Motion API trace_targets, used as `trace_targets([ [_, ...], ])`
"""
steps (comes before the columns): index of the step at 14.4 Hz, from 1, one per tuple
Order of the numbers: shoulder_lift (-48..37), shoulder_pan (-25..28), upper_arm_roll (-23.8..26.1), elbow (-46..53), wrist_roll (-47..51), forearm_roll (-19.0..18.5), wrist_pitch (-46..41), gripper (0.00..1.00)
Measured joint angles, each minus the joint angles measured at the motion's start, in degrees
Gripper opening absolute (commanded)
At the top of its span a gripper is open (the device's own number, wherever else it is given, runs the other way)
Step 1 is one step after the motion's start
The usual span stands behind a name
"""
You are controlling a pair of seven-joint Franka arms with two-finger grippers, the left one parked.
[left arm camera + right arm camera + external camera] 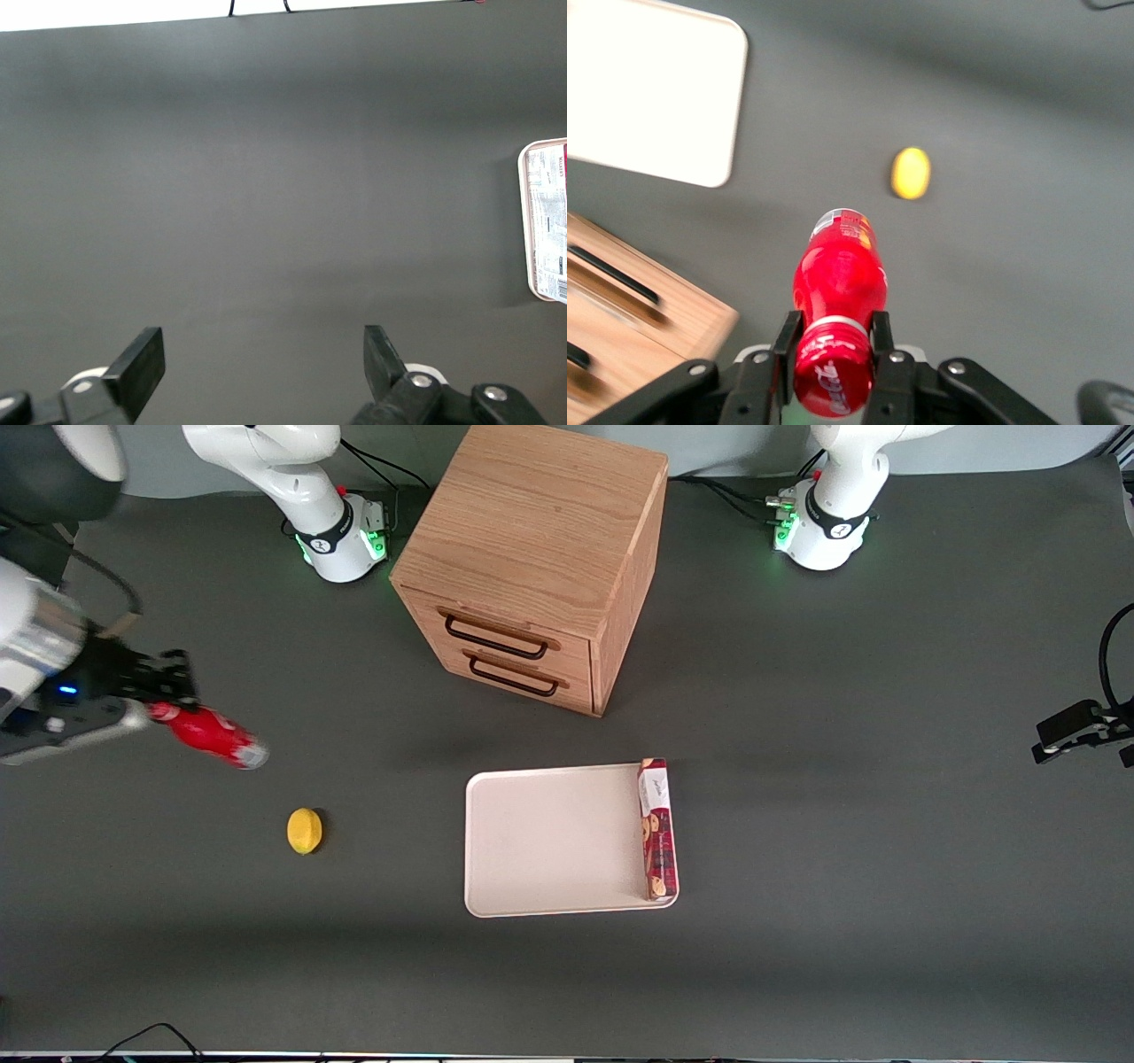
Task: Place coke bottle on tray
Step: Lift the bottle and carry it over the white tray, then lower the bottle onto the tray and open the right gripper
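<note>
The coke bottle (211,734) is red with a red cap and a silvery base. My right gripper (165,701) is shut on its neck and holds it tilted above the table at the working arm's end, base pointing toward the tray. In the right wrist view the fingers (787,341) clamp the neck just under the cap of the bottle (840,274), with the gripper (833,341) round it. The cream-white tray (549,841) lies on the table in front of the wooden drawer cabinet, nearer the front camera, and also shows in the right wrist view (651,88).
A long red cookie box (658,828) lies on the tray along its edge toward the parked arm. A yellow lemon-like fruit (305,830) lies on the table between bottle and tray, nearer the front camera. The wooden cabinet (532,558) with two drawers stands mid-table.
</note>
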Motion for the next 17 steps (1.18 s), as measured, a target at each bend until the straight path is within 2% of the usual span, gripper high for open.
trace_targets([
  [3, 9.1, 1.8, 10.4, 1.8, 23.8, -0.9, 6.0, 0.03],
  [6, 17.5, 5.7, 15.5, 2.0, 40.3, -8.8, 12.9, 0.02],
  [8, 23.2, 7.0, 18.9, 1.7, 47.9, -13.4, 17.0, 0.02],
  [11, 30.0, 7.2, 19.6, 1.4, 51.1, -16.7, 21.1, 0.02],
  [12, 31.3, 7.0, 19.6, 1.1, 51.7, -18.2, 22.4, 0.05],
  [14, 32.4, 6.7, 19.6, -0.2, 52.6, -20.1, 24.9, 0.98],
  [17, 31.9, 6.3, 20.0, -0.2, 53.7, -20.2, 25.6, 1.0],
])
